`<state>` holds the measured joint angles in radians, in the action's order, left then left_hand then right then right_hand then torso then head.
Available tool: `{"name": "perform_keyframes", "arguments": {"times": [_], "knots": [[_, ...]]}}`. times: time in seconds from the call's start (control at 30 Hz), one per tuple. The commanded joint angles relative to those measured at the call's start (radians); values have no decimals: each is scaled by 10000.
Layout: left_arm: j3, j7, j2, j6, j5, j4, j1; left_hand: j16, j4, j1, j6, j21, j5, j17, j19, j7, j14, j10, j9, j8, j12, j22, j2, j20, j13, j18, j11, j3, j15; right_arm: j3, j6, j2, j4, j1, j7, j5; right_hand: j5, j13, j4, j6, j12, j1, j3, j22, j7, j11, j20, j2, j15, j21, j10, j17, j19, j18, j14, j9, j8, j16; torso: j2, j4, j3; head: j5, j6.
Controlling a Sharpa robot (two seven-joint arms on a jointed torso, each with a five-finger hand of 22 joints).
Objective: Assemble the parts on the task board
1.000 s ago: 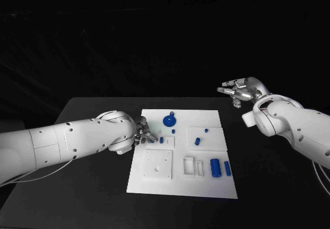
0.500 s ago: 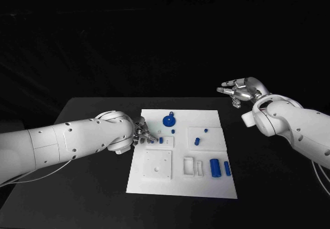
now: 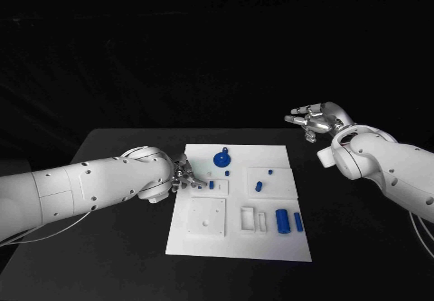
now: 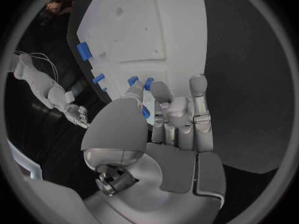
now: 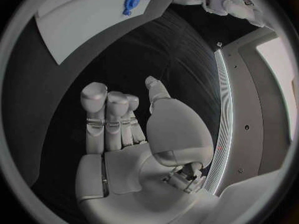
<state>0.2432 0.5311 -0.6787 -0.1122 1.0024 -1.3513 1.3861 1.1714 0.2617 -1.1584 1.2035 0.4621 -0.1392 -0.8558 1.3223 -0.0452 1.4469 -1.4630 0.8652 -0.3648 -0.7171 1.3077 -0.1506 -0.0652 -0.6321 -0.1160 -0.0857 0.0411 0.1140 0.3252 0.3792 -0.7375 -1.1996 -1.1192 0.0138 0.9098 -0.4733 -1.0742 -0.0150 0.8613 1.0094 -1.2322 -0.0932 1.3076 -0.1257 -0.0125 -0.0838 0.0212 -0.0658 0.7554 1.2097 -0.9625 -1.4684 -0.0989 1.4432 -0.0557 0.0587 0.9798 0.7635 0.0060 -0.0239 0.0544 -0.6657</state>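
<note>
- The small blue peg (image 3: 212, 185) is lying on the white task board (image 3: 237, 244), on a raised white block near the board's left edge, a little behind the middle.
- It is sitting just in front of the fingertips (image 3: 194, 182) of my left robot hand (image 3: 185, 175), toward the board's centre; I cannot tell if they are touching it.
- Its long axis is running roughly front to back on the board, so I judge I must close across its short side.
- My left robot hand is much nearer than the right; its fingers are partly curled and holding nothing that I can see.
- My right robot hand (image 3: 312, 120) is hovering well apart, over the counter near the board's far right corner, fingers spread and empty.
- The peg is looking short, rounded and plain blue; other blue parts are lying further right on the board.
</note>
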Motion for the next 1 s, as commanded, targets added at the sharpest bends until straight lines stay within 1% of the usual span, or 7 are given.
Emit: {"name": "perform_keyframes", "arguments": {"times": [0.03, 0.17, 0.43, 0.53, 0.7, 0.87, 1.0], "knots": [[-3, -133, -36, -256, -150, -73, -3, -62, 272, 146, -1, -49, 260, 44, -11, 54, -77, -447, 3, 4, 53, 149, -212, -85, 7, 194, 19, -57, 6, 3, -86, 4, -3, 16, -68, -9, -57, -4, 48, -88, -2, 97, -4, 270, 2, -2, 16, -29, 16, 11, -74, 14, -541, -185, 22, -8, -25, -28, -1, 3, -1, -2, 6], [-6, -167, -81, -353, -224, -122, -1, -82, 322, 729, -1, -72, 886, 60, 5, 49, -79, -448, -37, 53, 74, 150, -522, -141, 1, 240, 12, -203, 22, 4, -86, 9, 1, 26, -70, -9, -58, -1, 87, -128, -3, 87, 8, 256, -1, -2, 17, -16, 17, 3, -73, 27, -540, -186, 20, -6, -27, -39, -8, 5, -6, -3, 22], [-44, -295, -169, -846, -511, -195, 2, -514, 336, 1129, -476, -210, 898, 542, -89, 177, -360, -243, -146, 377, 306, 110, -586, -395, 51, 445, 47, -790, 53, 4, -81, 7, 2, 42, -75, -9, -58, -1, 87, -128, -3, 87, 8, 256, -1, -2, 17, -16, 17, 3, -73, 27, -540, -186, 20, -6, -27, -39, -1, 7, -5, -7, 24], [-86, -364, -218, -1216, -807, -212, 19, -1319, 282, 884, -1081, -594, 803, 1361, -358, 428, -801, 197, -794, 806, 683, -104, -111, -484, 190, 667, 186, -476, -44, 4, -77, -2, 9, 45, -73, -9, -58, -1, 87, -128, -3, 87, 8, 256, -1, -2, 17, -16, 17, 3, -73, 27, -540, -186, 20, -6, -27, -39, -4, 13, -11, -18, 43], [-211, -750, -268, -1752, -1362, -243, 66, -1834, -25, 341, -1652, -1568, 626, 1917, -447, 791, -1293, 802, -3533, 895, 1343, -628, 332, -502, 665, 937, 385, -510, -181, 4, -76, -7, 22, 47, -72, -8, -58, -1, 87, -128, -3, 87, 8, 256, -1, -2, 17, -16, 17, 3, -73, 27, -540, -186, 20, -6, -27, -39, 0, -3, -21, -20, 70], [-297, -2350, -226, -2088, -2162, -279, 91, -2539, -2734, -1704, -1616, -2708, -1717, 2935, -701, 1056, -1977, 1293, -5583, 1198, 3005, -1446, 1644, -219, 2760, 948, 662, -610, -468, 4, -73, 6, 46, 48, -75, -8, -57, 2, 90, -119, -5, 77, 23, 254, 0, -2, 17, -17, 17, 12, -74, 19, -540, -186, 24, -7, -26, -29, 4, -22, -16, -57, 98], [-315, -3552, -79, -2303, -2114, -240, 97, -2366, -4088, -2563, -1032, -2622, -1616, 3115, -861, 1260, -2153, 1560, -6547, 1704, 4372, -1009, 1774, -196, 4093, 827, 825, 147, -552, 4, -53, 15, 68, 49, -91, -9, -57, 2, 90, -119, -5, 77, 23, 254, 0, -2, 17, -17, 17, 12, -74, 19, -540, -186, 24, -7, -26, -29, 3, -16, -13, -86, 129]]}}
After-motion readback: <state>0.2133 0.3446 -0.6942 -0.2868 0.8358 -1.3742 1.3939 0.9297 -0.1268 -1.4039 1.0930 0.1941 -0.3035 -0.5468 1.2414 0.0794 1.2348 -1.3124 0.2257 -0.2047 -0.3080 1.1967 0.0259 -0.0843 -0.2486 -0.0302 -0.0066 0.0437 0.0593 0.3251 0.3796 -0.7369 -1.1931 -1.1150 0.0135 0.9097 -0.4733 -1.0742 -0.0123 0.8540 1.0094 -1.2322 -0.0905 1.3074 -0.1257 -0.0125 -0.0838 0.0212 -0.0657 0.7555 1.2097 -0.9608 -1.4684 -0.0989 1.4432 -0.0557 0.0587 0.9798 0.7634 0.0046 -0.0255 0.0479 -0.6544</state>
